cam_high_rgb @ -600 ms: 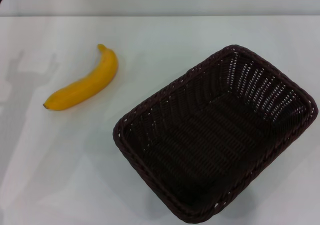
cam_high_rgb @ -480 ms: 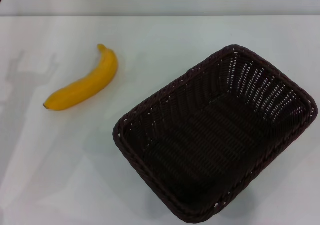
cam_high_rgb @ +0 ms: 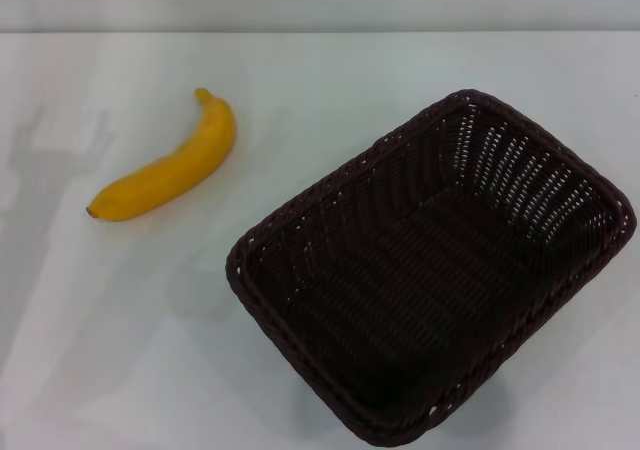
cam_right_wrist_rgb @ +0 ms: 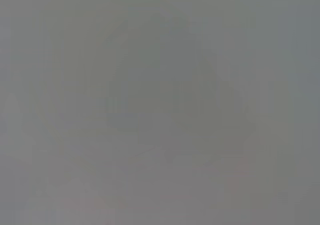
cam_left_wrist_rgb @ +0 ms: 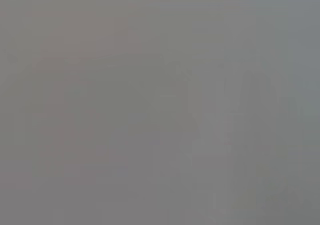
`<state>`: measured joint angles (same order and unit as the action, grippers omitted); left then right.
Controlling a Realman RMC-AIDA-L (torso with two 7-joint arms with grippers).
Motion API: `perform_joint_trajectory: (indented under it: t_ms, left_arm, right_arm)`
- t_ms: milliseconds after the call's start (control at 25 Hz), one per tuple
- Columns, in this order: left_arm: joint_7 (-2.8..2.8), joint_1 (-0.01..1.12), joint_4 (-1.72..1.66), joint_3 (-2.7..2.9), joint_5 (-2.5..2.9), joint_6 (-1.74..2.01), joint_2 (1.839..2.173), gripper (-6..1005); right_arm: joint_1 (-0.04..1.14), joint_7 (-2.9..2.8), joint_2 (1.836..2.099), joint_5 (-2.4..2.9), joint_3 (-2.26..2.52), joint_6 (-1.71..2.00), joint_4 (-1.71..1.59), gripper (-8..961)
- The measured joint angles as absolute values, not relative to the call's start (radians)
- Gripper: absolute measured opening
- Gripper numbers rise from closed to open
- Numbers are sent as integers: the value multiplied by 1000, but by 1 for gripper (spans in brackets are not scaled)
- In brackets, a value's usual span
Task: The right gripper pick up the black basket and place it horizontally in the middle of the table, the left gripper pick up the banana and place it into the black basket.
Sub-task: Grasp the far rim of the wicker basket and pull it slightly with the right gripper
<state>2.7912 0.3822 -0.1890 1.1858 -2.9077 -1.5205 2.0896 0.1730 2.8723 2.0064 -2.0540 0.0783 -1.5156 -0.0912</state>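
Note:
In the head view the black basket stands on the white table at the right, turned at an angle, open side up and empty. The yellow banana lies on the table to its left, well apart from it, with its dark tip toward the near left. Neither the left gripper nor the right gripper is in view. Both wrist views are plain grey and show no object.
A faint shadow of an arm falls on the table at the far left. The table's far edge runs along the top of the head view. The basket's near corner reaches the bottom edge of the view.
The small dark shape at the top left corner has gone from view. The faint shadow at the left has shifted slightly. Banana and basket have not moved.

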Motion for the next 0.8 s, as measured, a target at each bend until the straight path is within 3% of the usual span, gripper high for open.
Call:
perform_joint_trajectory:
  t_ms: [520, 800]
  left_arm:
    - [2755, 378, -175, 1185, -2907, -1532, 2088, 875]
    - [2720, 355, -175, 1180, -2914, -1534, 2087, 875]
  right_arm:
    - [184, 2807, 2006, -2052, 87, -1560, -110, 869]
    - [193, 2477, 2004, -2013, 315, -1468, -371, 868]
